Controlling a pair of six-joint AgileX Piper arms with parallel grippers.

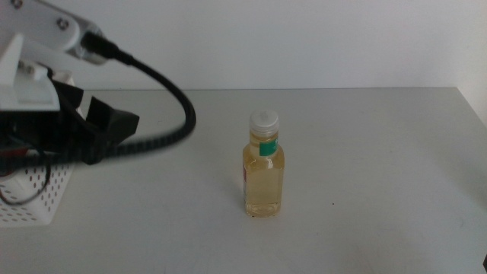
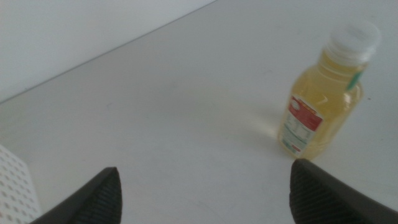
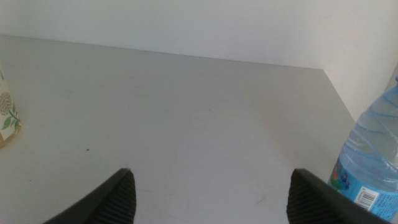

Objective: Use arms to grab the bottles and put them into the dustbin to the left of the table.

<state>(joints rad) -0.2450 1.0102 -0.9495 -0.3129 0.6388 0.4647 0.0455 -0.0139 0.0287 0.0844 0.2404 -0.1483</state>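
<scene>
A clear bottle of yellow liquid [image 1: 264, 169] with a white cap and green label stands upright mid-table; the left wrist view also shows this bottle [image 2: 323, 106]. My left gripper [image 1: 103, 116] hovers open and empty at the table's left, above the dustbin [image 1: 34, 199], well left of the bottle. In the left wrist view its jaws are spread wide around bare table [image 2: 208, 199]. My right gripper [image 3: 211, 199] is open and empty, out of the middle view. A clear water bottle [image 3: 373, 158] with a blue label stands beside its jaw. The yellow bottle's edge [image 3: 6, 118] shows far off.
The white perforated dustbin's corner [image 2: 13, 186] shows beside the left jaw. A black cable [image 1: 171, 99] loops from the left arm over the table. The table's right edge [image 1: 473, 114] and a white back wall bound the surface.
</scene>
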